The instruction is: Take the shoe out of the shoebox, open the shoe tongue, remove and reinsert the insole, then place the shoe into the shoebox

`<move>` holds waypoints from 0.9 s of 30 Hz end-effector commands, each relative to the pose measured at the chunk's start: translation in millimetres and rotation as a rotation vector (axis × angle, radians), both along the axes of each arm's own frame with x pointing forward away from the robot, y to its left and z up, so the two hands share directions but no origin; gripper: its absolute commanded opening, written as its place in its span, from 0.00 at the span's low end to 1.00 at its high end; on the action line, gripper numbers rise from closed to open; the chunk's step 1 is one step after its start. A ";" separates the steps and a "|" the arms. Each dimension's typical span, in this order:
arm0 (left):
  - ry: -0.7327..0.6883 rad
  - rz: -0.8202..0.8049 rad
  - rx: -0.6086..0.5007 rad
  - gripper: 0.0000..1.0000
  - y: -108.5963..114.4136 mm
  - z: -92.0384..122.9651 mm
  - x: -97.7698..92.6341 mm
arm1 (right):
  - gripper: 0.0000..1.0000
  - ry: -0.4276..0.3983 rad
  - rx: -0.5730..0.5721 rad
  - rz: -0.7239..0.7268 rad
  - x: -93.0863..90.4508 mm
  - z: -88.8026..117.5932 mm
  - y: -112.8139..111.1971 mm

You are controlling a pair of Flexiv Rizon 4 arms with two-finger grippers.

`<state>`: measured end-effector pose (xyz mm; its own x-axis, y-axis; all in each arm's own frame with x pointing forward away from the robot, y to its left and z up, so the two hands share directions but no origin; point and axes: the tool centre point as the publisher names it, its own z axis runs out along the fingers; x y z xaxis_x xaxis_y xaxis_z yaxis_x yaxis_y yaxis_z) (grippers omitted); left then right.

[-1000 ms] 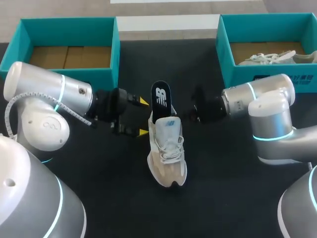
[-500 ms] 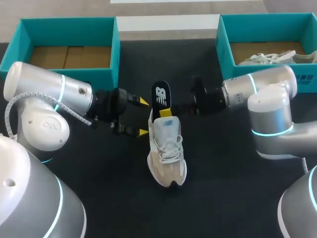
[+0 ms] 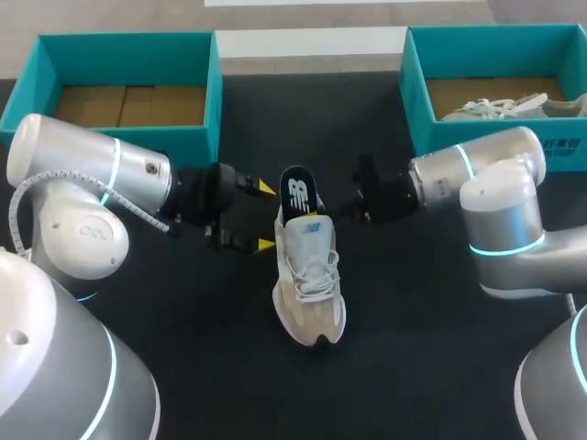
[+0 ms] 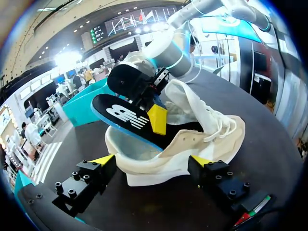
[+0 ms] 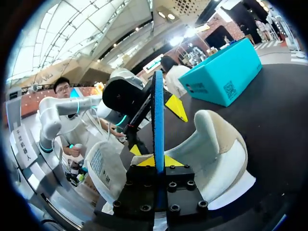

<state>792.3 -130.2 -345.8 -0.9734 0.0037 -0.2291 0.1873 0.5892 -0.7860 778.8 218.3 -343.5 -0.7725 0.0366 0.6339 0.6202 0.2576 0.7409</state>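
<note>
The shoe [image 3: 310,284] is out of its box. It lies on the dark surface [image 3: 404,367] with its heel beside the left jaws, which are spread wide, both to the left of it. The right jaws pinch the black insole [image 3: 297,191] tight. It stands half in and half out of the heel. The tongue looks pulled open. Left to do, I think: finish with the insole, then put the shoe in the empty shoebox [image 3: 213,82] behind the left jaws. The two jaws are close together, so there is little room there. Past the toe there is lots of room.
</note>
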 end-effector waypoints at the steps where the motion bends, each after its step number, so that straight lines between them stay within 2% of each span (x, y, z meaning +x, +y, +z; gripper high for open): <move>1: 0.001 0.000 0.004 1.00 -0.5 0.4 0.0 | 0.00 0.022 -0.004 -0.010 -14.6 -4.9 -0.5; 4: 0.001 0.000 0.004 1.00 -0.5 0.4 0.0 | 0.00 0.028 -0.008 -0.010 -16.5 -4.6 -0.6; 8: 0.001 0.000 0.004 1.00 -0.5 0.4 0.0 | 0.00 -0.001 -0.018 -0.013 -9.1 0.5 -0.5; 10: 0.001 0.000 0.004 1.00 -0.5 0.4 0.0 | 0.20 -0.019 -0.019 -0.012 -3.7 3.6 -0.3; 12: 0.001 0.000 0.004 1.00 -0.5 0.4 0.0 | 0.28 -0.036 -0.020 -0.009 2.6 7.1 0.1; 14: 0.001 0.000 0.004 1.00 -0.5 0.4 0.0 | 0.30 -0.044 -0.020 -0.004 6.4 9.1 0.7; 17: 0.001 0.000 0.004 1.00 -0.5 0.4 0.0 | 0.29 -0.058 -0.019 0.001 13.1 10.8 1.1; 20: 0.001 0.000 0.004 1.00 -0.5 0.4 0.0 | 0.24 -0.069 -0.018 0.002 20.3 10.2 0.9; 21: 0.001 0.000 0.004 1.00 -0.5 0.4 0.0 | 0.18 -0.071 -0.018 0.002 20.9 10.0 0.8; 22: 0.001 0.000 0.004 1.00 -0.5 0.4 0.0 | 0.00 -0.072 -0.017 0.002 21.3 9.9 0.8; 24: 0.001 0.000 0.004 1.00 -0.5 0.4 0.0 | 0.00 -0.054 -0.020 0.006 20.2 6.9 0.7; 27: 0.001 0.000 0.004 1.00 -0.5 0.4 0.0 | 0.00 -0.023 -0.026 0.011 8.8 3.4 0.9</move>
